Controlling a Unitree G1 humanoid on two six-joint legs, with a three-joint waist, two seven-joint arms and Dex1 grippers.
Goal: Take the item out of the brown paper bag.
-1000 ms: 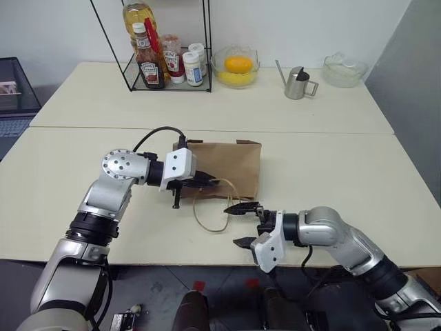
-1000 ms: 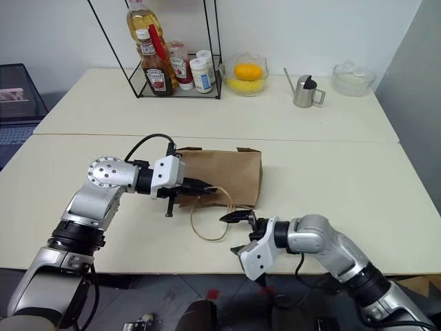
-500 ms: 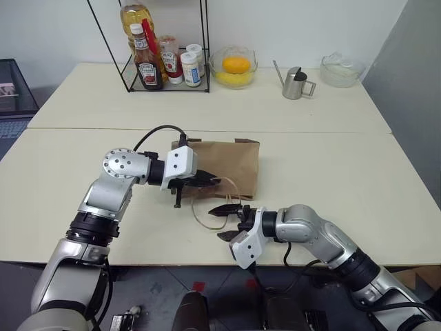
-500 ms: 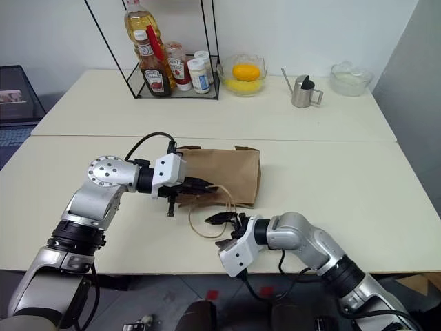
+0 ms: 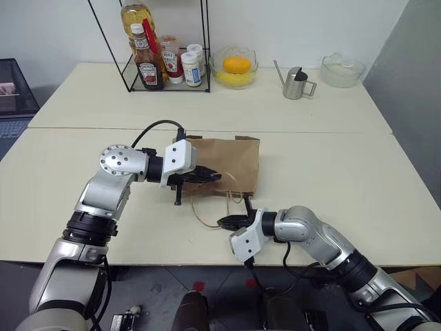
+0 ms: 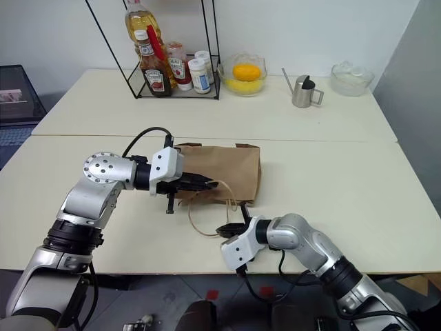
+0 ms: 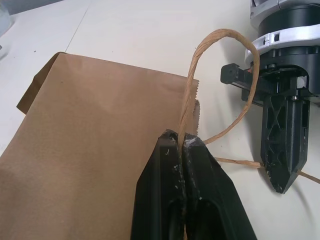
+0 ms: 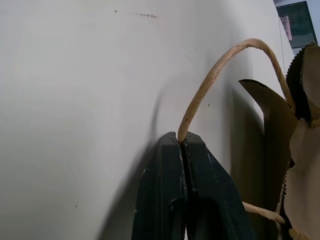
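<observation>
The brown paper bag (image 5: 231,160) lies on its side in the middle of the near table, its mouth toward the table's front edge. The item is hidden inside it. My left gripper (image 5: 214,177) is shut on one twisted-paper handle (image 7: 220,40) at the bag's mouth, holding it a little above the table. My right gripper (image 5: 223,222) is shut on the other handle loop (image 8: 225,65), which lies low over the table in front of the bag. In the left wrist view the right gripper (image 7: 283,186) points down beside the loop.
A wire rack (image 5: 162,69) with an oil bottle, a ketchup bottle and jars stands at the back left. Beside it are a glass bowl of fruit (image 5: 236,67), a metal pitcher (image 5: 297,83) and a second glass bowl (image 5: 342,69). The table's front edge runs just below my right gripper.
My right gripper moved left to the lower handle loop and went from open to shut on it. The left gripper kept its hold on the upper handle.
</observation>
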